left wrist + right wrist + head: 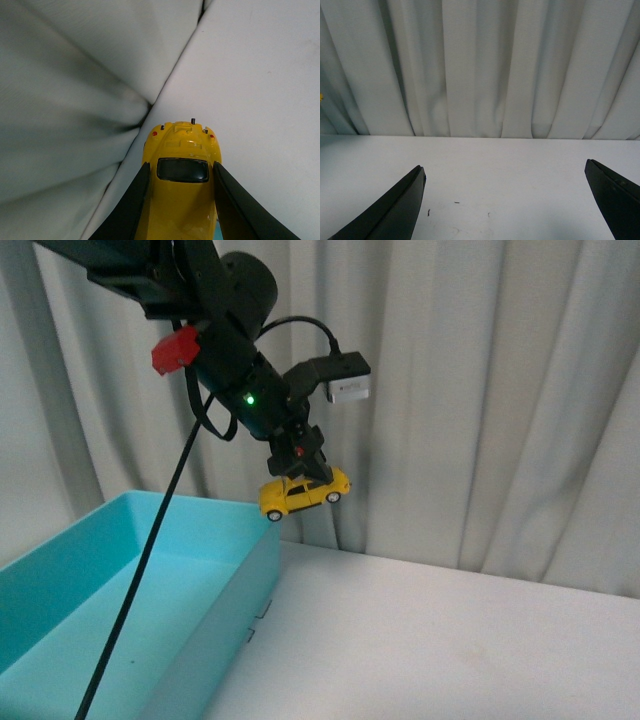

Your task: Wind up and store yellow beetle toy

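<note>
Yellow beetle toy (305,493): a small glossy car of rounded shape with dark windows and black tyres, clamped between the two black fingers (130,210) of the left gripper (300,465). In the left wrist view the fingers press on both flanks of the body beside a dark window, and the free end of the car with its small red lamps projects past the fingertips.

Position of the yellow beetle toy: in the air, close to the far right corner of the open turquoise plastic bin (235,620) and higher than the bin's rim. It touches neither the bin nor the white table top (450,640). In the front view its side faces the camera, and the end farther from the bin sits slightly higher.

Left arm: black, reaching down toward the bin's far right corner. It carries a lit green indicator (248,397), a red fitting (175,348) and a white camera module (348,388). A black cable (140,580) hangs from it across the bin.

Right gripper (505,166): jaws spread wide with nothing between them, above the bare table.

Pale pleated curtain (480,390): hangs behind the bin and the table.
</note>
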Controlling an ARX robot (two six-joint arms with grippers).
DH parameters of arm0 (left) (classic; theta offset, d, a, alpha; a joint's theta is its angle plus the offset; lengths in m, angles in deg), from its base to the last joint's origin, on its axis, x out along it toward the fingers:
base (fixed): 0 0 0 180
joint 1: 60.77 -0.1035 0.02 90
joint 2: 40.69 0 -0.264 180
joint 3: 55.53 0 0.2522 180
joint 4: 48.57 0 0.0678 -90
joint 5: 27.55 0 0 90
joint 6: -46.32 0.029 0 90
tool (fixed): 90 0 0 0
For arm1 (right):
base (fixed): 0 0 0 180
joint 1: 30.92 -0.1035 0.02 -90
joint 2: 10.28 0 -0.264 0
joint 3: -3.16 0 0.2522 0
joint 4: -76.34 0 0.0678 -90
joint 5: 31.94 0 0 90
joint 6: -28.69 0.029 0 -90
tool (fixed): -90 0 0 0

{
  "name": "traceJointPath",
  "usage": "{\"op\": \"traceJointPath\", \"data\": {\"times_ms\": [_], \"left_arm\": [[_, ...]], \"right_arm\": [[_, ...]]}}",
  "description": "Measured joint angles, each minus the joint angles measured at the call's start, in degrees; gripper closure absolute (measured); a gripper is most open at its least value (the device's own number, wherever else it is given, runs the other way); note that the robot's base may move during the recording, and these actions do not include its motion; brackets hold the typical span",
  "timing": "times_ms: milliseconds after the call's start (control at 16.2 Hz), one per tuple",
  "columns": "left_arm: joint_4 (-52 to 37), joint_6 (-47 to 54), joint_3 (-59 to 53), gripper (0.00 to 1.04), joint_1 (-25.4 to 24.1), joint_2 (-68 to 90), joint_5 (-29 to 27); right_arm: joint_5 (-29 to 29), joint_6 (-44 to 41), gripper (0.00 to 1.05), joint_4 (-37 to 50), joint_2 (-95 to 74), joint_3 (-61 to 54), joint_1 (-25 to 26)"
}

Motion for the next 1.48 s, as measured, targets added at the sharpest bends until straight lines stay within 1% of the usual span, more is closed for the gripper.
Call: {"op": "traceJointPath", "data": {"times_ms": [62, 124, 247, 309, 433, 495, 556, 680, 804, 927, 989, 1175, 1236, 1484], "left_arm": [[-0.1, -3.1, -4.2, 0.73, -1.2, -3.9, -2.0], [0.2, -5.4, -7.1, 0.73, -2.2, -6.3, -2.7], [-0.2, -10.4, -11.5, 0.74, -4.5, -10.4, -5.4], [-0.7, -14.9, -13.0, 0.74, -6.6, -13.0, -7.8], [-4.8, -23.6, -19.9, 0.74, -13.1, -18.9, -11.5], [-7.2, -27.2, -23.4, 0.74, -16.2, -19.3, -13.1], [-9.5, -30.6, -26.8, 0.74, -18.7, -19.3, -13.4], [-13.9, -34.7, -31.5, 0.74, -22.1, -19.2, -15.0], [-19.0, -38.2, -32.9, 0.74, -24.5, -17.4, -15.2], [-21.2, -40.8, -32.9, 0.75, -24.7, -14.3, -15.2], [-21.3, -42.2, -32.5, 0.75, -23.9, -12.6, -14.8], [-22.7, -42.3, -30.5, 0.75, -18.9, -8.7, -11.9], [-22.4, -41.7, -30.4, 0.75, -18.0, -7.8, -11.5], [-21.3, -39.5, -30.4, 0.75, -18.5, -6.4, -11.8]], "right_arm": [[0.0, 0.0, 0.07, 0.0, 0.0, 0.0, 0.0], [0.0, 0.0, 0.07, 0.0, 0.0, 0.0, 0.0], [0.0, 0.0, 0.07, 0.0, 0.0, 0.0, 0.0], [0.0, 0.0, 0.07, 0.0, 0.0, 0.0, 0.0], [0.0, 0.0, 0.07, 0.0, 0.0, 0.0, 0.0], [0.0, 0.0, 0.07, 0.0, 0.0, 0.0, 0.0], [0.0, 0.0, 0.07, 0.0, 0.0, 0.0, 0.0], [0.0, 0.0, 0.07, 0.0, 0.0, 0.0, 0.0], [0.0, 0.0, 0.07, 0.0, 0.0, 0.0, 0.0], [0.0, 0.0, 0.07, 0.0, 0.0, 0.0, 0.0], [0.0, 0.0, 0.07, 0.0, 0.0, 0.0, 0.0], [0.0, 0.0, 0.07, 0.0, 0.0, 0.0, 0.0], [0.0, 0.0, 0.07, 0.0, 0.0, 0.0, 0.0], [0.0, 0.0, 0.07, 0.0, 0.0, 0.0, 0.0]]}}
